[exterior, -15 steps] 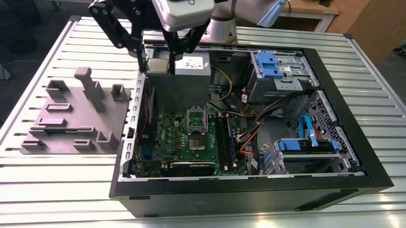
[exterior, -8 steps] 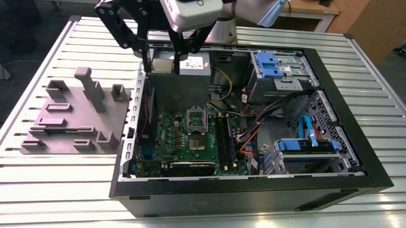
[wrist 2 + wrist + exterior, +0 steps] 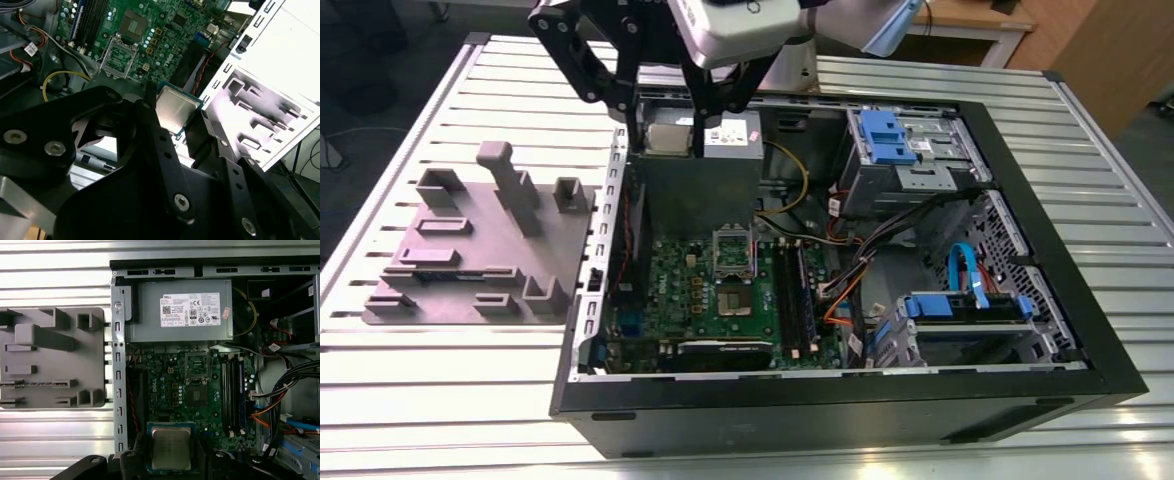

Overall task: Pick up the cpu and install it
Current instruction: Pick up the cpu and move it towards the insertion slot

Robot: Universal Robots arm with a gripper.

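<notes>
**One cpu held in the gripper above the power supply**

At the exterior view's left, a grey-purple fixture block (image 3: 474,250) lies on the slatted table (image 3: 400,400). Just beside it stands the open computer case (image 3: 854,420). The gripper (image 3: 671,125) hangs over the grey power supply (image 3: 700,175), near the case wall that faces the block. The jaws stand narrow, clamped on opposite edges of the cpu (image 3: 670,139). The cpu is raised and well apart from the metal-framed socket (image 3: 731,248) on the green motherboard (image 3: 667,290). Blue drive bays (image 3: 894,135) sit at the exterior view's right.
</notes>
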